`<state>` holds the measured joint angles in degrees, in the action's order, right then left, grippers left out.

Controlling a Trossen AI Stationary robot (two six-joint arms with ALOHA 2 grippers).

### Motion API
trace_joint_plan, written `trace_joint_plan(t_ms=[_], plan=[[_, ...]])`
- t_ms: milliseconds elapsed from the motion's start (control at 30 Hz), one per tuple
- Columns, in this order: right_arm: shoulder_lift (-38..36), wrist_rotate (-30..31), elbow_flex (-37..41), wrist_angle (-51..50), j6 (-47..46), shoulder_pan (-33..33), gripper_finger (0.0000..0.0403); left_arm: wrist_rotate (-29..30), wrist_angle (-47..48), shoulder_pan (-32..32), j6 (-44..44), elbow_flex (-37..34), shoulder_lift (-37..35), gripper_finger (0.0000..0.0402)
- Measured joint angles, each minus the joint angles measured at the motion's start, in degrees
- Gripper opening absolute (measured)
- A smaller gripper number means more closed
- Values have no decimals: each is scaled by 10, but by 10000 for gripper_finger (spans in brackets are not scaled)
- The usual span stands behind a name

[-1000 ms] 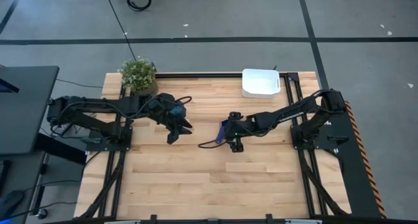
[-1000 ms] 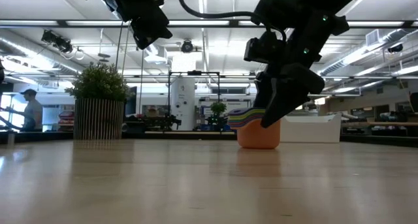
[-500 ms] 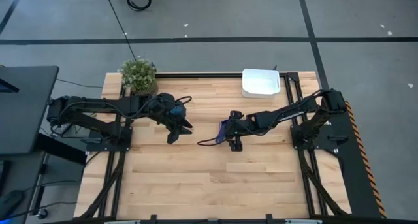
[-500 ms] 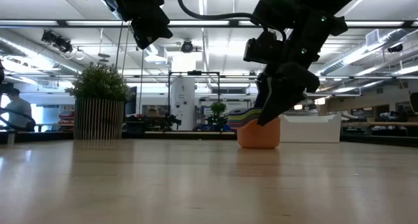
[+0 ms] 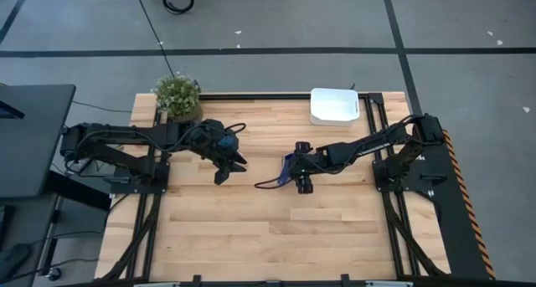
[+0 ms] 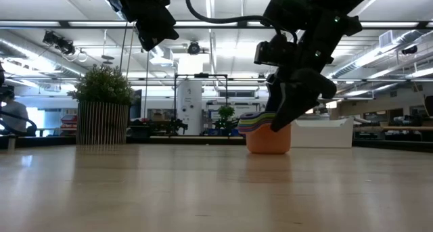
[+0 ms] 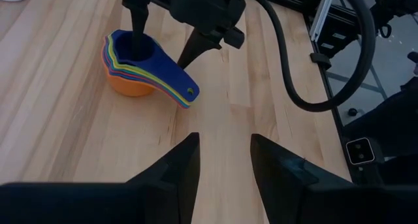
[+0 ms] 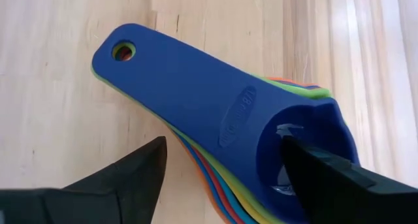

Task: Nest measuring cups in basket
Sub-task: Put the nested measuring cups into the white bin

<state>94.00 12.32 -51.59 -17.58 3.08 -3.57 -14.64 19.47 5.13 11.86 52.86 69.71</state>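
The nested stack of small round plastic measuring cups (image 7: 140, 62), dark blue innermost and orange outermost, stands mid-table, well apart from the white rounded-rectangular plastic basket (image 5: 334, 105) at the far edge. The right gripper (image 7: 166, 44) straddles its rim, jaws spread, one finger inside the bowl. A sound grasp likely pinches the wall squarely before lifting; the left gripper (image 7: 224, 160) waits nearby, jaws parted and empty.
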Motion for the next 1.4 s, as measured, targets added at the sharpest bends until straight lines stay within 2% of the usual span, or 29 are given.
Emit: trace_joint_plan(t_ms=[1400], plan=[[1,2,1,-6,15,0,206,0,0,0,0,0,0,142]])
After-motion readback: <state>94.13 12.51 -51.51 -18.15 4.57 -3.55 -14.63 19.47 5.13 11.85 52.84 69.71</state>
